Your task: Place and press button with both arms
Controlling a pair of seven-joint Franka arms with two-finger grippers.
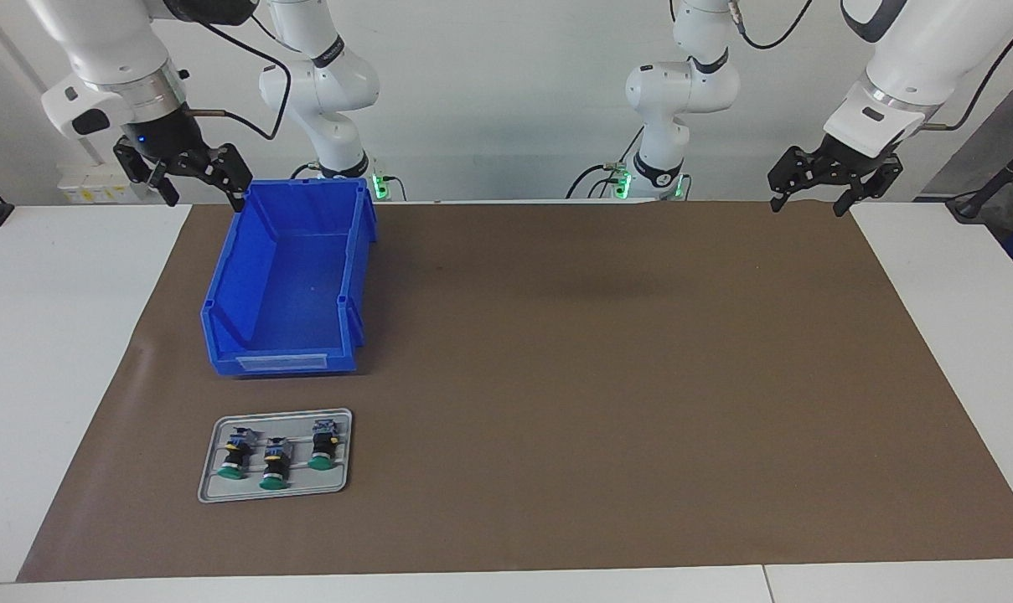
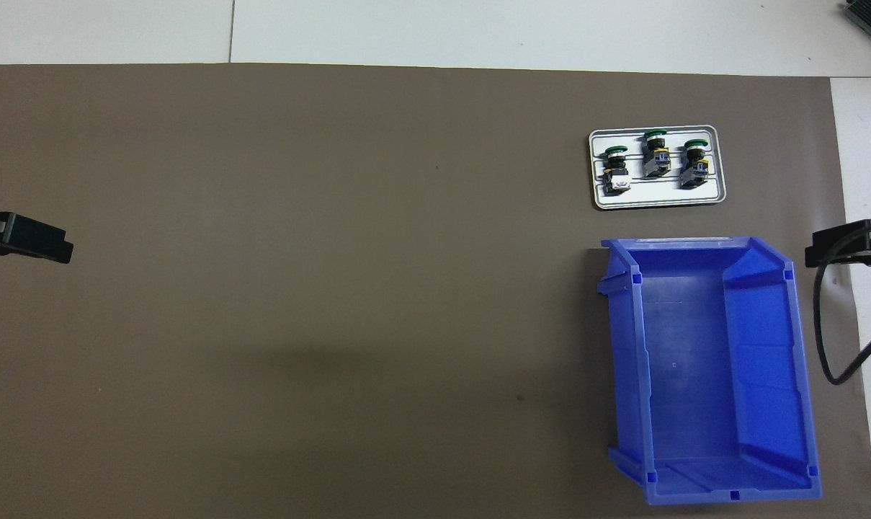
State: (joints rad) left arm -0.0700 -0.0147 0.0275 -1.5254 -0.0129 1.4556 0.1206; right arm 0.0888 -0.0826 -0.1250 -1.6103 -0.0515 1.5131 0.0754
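Note:
Three alike buttons with green caps, black bodies and yellow rings lie side by side (image 1: 238,456) (image 1: 275,465) (image 1: 324,446) on a small grey tray (image 1: 276,497), at the right arm's end of the table, farther from the robots than the blue bin. From overhead the buttons (image 2: 615,169) (image 2: 655,153) (image 2: 694,163) rest on the same tray (image 2: 658,204). My right gripper (image 1: 206,199) hangs open and empty in the air above the bin's end nearest the tray. My left gripper (image 1: 809,205) waits open and empty, high over the mat at the left arm's end.
An empty blue bin (image 1: 280,360) (image 2: 626,360) stands between the tray and the right arm's base. A brown mat (image 1: 598,377) covers most of the white table. Only the tips of the left gripper (image 2: 53,249) and right gripper (image 2: 820,254) show overhead.

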